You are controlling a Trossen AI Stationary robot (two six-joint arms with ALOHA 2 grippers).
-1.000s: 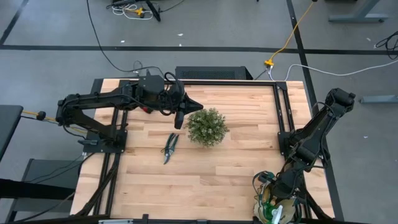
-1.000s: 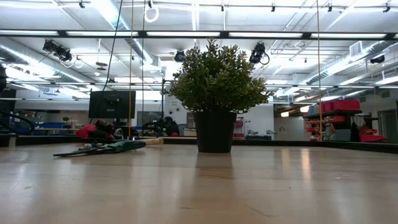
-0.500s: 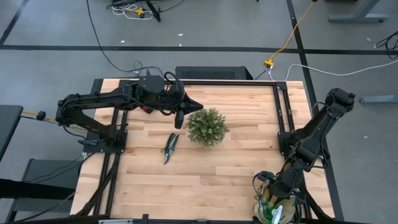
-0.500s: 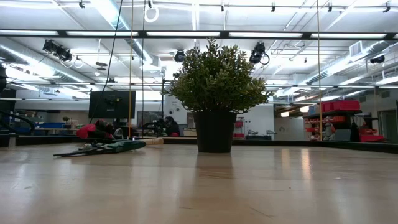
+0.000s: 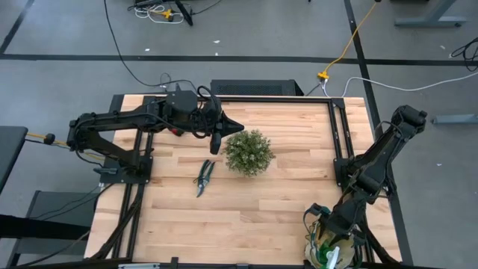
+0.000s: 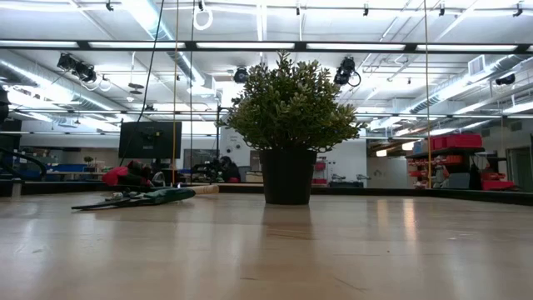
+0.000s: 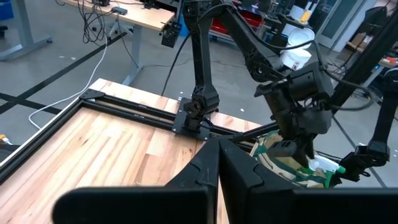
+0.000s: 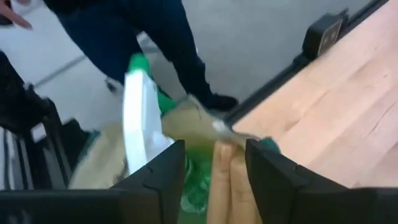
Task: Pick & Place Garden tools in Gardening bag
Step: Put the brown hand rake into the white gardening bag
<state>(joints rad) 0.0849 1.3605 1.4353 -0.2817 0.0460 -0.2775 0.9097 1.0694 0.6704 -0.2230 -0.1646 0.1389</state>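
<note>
The gardening bag (image 5: pixel 328 245) is sitting at the table's near right corner, directly under the right gripper (image 8: pixel 214 165), whose fingers (image 8: pixel 163 171) are standing apart around a wooden tool handle (image 8: pixel 224 180) above the bag's opening. Pruning shears (image 5: pixel 204 176) are lying on the table (image 5: pixel 261 202), just beside the potted plant (image 5: pixel 249 152). The left gripper (image 7: pixel 217 165), fingers pressed together, is hovering just beyond both.

Closed left fingers (image 7: pixel 217 171) face the right gripper (image 7: pixel 297 146), seemingly inside the gardening bag (image 7: pixel 283 163).
</note>
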